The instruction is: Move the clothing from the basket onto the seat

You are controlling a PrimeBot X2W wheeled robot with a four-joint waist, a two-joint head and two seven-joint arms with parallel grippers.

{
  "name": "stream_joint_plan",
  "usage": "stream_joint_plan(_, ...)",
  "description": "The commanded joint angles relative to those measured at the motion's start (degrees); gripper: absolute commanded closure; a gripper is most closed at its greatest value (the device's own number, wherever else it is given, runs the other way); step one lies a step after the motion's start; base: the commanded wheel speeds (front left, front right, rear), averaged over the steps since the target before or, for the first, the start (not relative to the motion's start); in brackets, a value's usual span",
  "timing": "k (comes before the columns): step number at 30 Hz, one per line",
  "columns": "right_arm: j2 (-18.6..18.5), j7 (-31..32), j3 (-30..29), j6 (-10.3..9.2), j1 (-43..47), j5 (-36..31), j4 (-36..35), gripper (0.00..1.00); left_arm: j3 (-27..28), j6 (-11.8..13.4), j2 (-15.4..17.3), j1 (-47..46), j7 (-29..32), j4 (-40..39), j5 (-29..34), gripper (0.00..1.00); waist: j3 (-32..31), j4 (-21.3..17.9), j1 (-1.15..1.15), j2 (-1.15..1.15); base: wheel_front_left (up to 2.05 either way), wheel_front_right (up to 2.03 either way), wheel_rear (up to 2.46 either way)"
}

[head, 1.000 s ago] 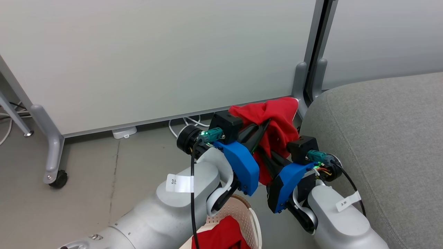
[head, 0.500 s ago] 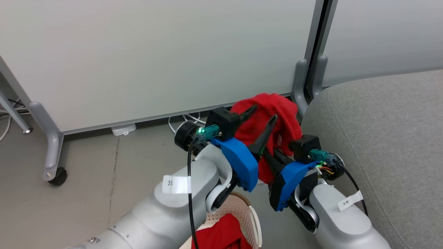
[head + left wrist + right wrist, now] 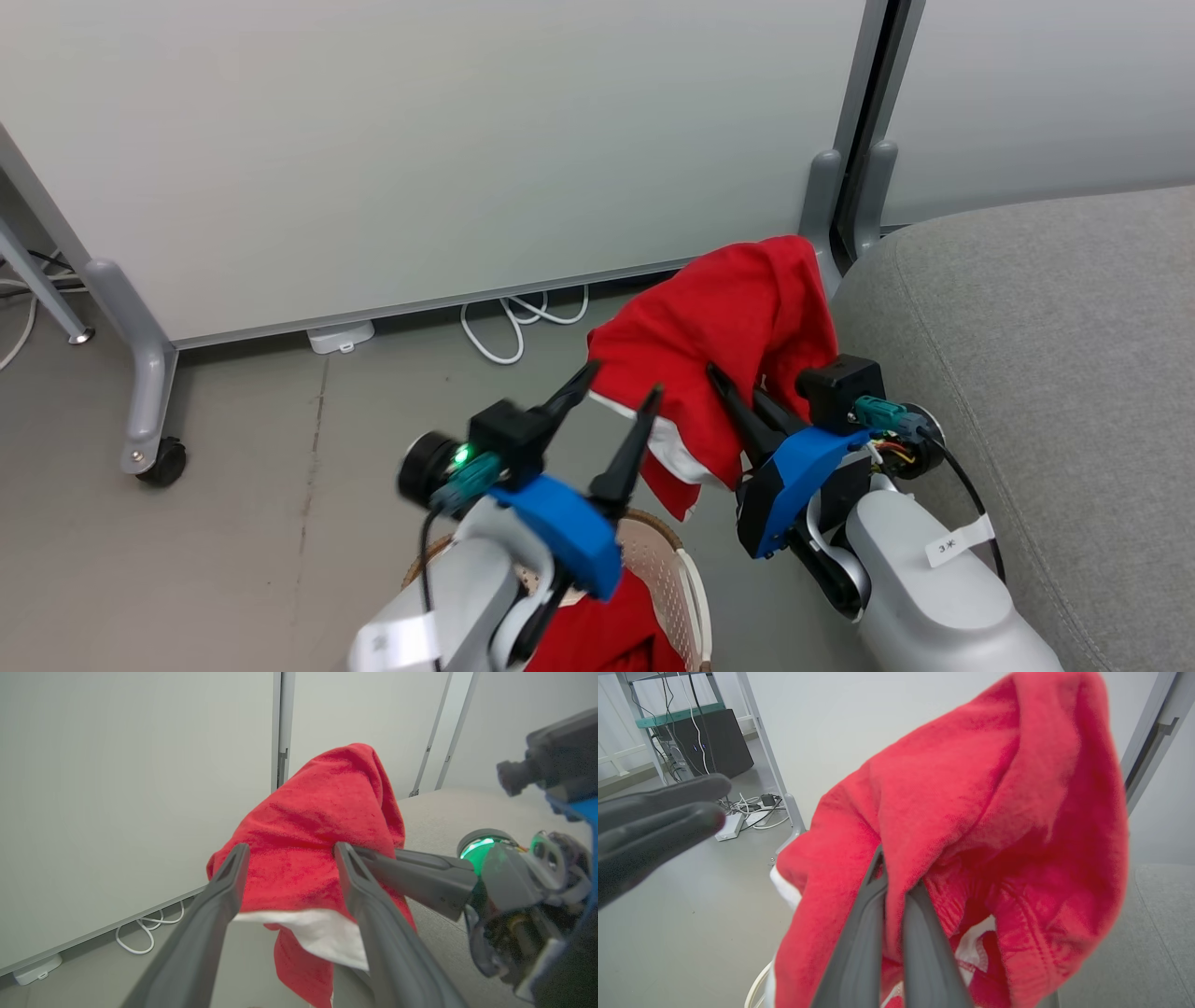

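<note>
1. Dark fingers of your left gripper [image 3: 624,378] stand wide apart with nothing between them, their tips just beside the white hem of the garment [image 3: 719,327]. Swing that arm carelessly and a finger could snag the hem and drag the cloth loose.
2. The basket [image 3: 689,583] sits on the floor below, with a second garment [image 3: 597,635] inside. If the held piece drops here, it lands in the basket or on the floor.
3. The garment hangs in the air just left of the seat's rounded edge, not over the cushion. It drapes loosely, so a trailing fold could catch on that edge.
4. Your right gripper [image 3: 728,383] is pressed together on a fold of the garment and carries it alone. A thin pinch on soft cloth may slip in a fast move.
5. The seat [image 3: 1027,373] curves down at its left edge. Release too near that edge and the cloth could slide off to the floor.
</note>
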Motion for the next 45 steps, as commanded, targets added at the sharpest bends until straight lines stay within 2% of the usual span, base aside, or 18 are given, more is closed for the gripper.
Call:
stream_joint_plan(1,-0.21,-0.17,-0.26,0.03,0.76,-0.48,-0.42,1.00,1.88,0.07,0.88,2.31,-0.15,-0.81,1.57,0.00,0.08,-0.04,0.00,0.00,0.00,0.00,0.00)
stream_joint_plan(5,-0.21,0.09,-1.63,0.03,1.23,-1.38,-1.42,1.00,10.02,-0.36,2.62,9.50,-0.15,-4.09,7.46,0.00,0.51,0.05,0.00,0.00,0.00,0.00,0.00)
stream_joint_plan(6,-0.21,0.09,-1.63,0.03,1.23,-1.38,-1.42,1.00,10.02,-0.36,2.62,9.50,-0.15,-4.09,7.46,0.00,0.51,0.05,0.00,0.00,0.00,0.00,0.00)
stream_joint_plan(11,-0.20,0.41,-3.27,0.03,1.91,-2.26,-2.14,1.00,17.01,-1.51,3.45,14.85,-0.15,-6.40,11.56,0.00,0.79,0.46,0.00,0.00,0.00,0.00,0.00)
stream_joint_plan(22,-0.20,1.06,-5.57,0.03,3.28,-3.40,-3.63,1.00,25.71,-4.30,2.43,21.37,-0.15,-9.40,17.84,0.00,0.87,0.76,0.00,0.00,0.00,0.00,0.00)
stream_joint_plan(32,-0.20,1.33,-6.94,0.03,4.21,-3.91,-4.17,1.00,29.15,-5.49,0.68,23.28,-0.15,-8.95,20.51,0.00,0.51,0.40,0.00,0.00,0.00,0.00,0.00)
stream_joint_plan(45,-0.20,1.76,-7.24,0.03,4.97,-3.84,-5.37,1.00,30.55,-5.70,-0.52,23.84,-0.15,-8.83,21.57,0.00,0.60,-0.57,0.00,0.00,0.00,0.00,0.00)
